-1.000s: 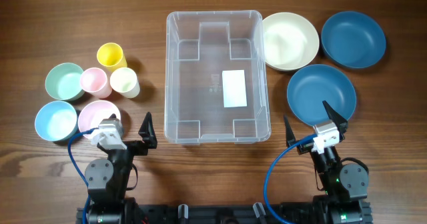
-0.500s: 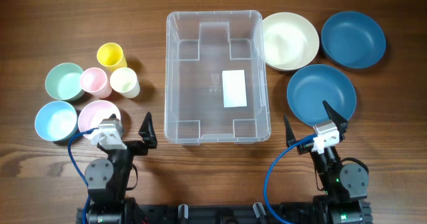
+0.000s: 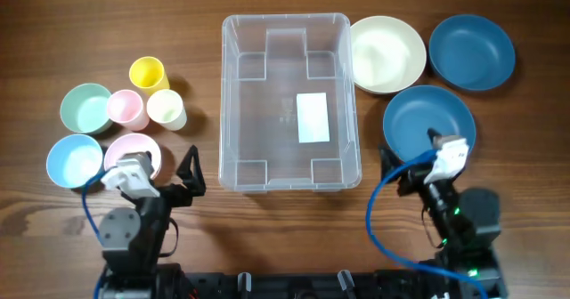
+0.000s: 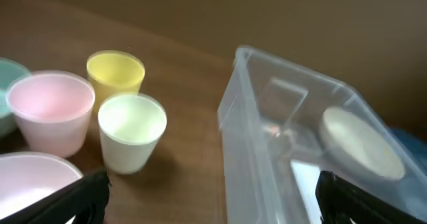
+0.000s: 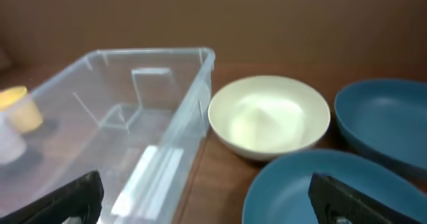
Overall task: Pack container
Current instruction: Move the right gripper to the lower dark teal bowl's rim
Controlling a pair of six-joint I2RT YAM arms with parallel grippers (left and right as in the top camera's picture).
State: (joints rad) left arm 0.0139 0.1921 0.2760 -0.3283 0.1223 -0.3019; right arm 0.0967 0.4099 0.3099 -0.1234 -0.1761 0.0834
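We find the container (image 3: 267, 112) in the middle of the bench (image 3: 294, 228), its long side running away from the arms. Through its clear base we see only the wood grain and a white label (image 3: 313, 118), which lies toward the container's right side. We cannot make out any writing on the label.

To the right of the container sit three bowls. A cream bowl (image 3: 385, 54) is just beside its far right corner, a dark blue bowl (image 3: 472, 52) lies further right, and a second blue bowl (image 3: 426, 124) lies nearer the arms. Each shows only its own bare inside.

To the left stand a yellow cup (image 3: 148, 73), a pink cup (image 3: 127, 109) and a pale cream cup (image 3: 166, 109), clustered close together. Around them sit a green bowl (image 3: 85, 109), a light blue bowl (image 3: 74, 160) and a pink bowl (image 3: 134, 152); these too show bare insides.

The left gripper (image 4: 213, 184) hangs by the pink bowl, off the container's near left corner. Its jaws are spread wide and released, grasping nothing. The right gripper (image 5: 207, 184) is at the near edge of the second blue bowl, and its jaws are likewise spread and grasp nothing.
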